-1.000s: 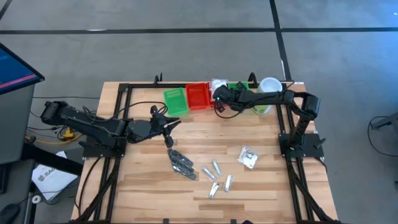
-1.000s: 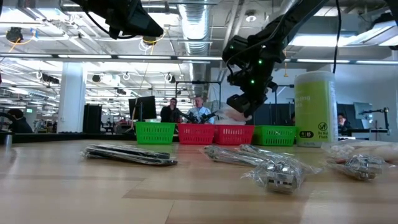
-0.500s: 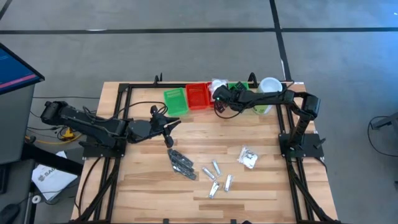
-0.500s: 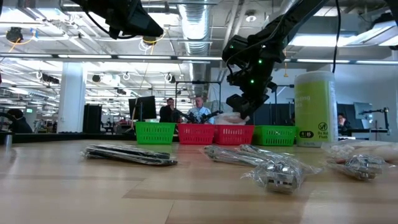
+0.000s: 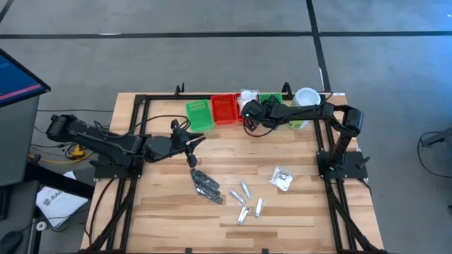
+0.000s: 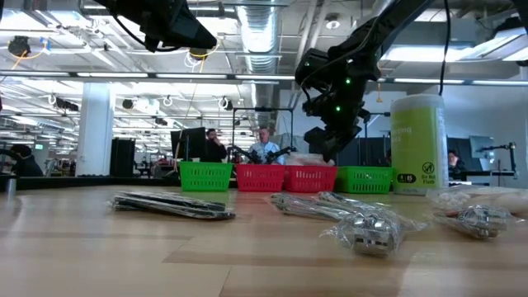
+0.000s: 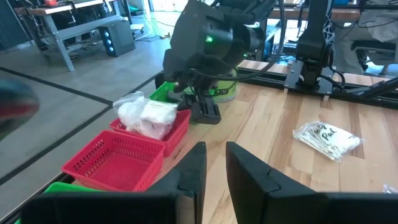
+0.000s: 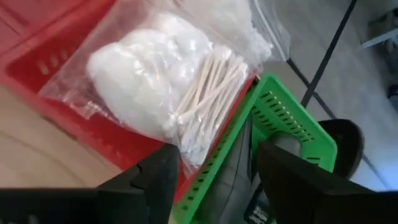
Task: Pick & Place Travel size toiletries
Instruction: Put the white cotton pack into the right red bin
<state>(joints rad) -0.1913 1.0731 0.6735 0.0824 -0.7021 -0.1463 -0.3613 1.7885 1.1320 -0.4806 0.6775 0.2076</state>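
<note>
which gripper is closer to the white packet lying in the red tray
Right. The right gripper hangs open just over the white packet in the red tray. The left gripper waits nearer the table's middle, well short of the trays.

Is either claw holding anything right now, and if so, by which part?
Nothing is held. The right claw stands open above the white packet, which lies in the red tray. The left claw hangs over bare table, its narrow gap empty.

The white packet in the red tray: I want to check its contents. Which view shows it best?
The right wrist view: the white packet fills it, showing cotton balls and swabs. The left wrist view shows it smaller, the high view a speck; the low view shows only its top.
</note>
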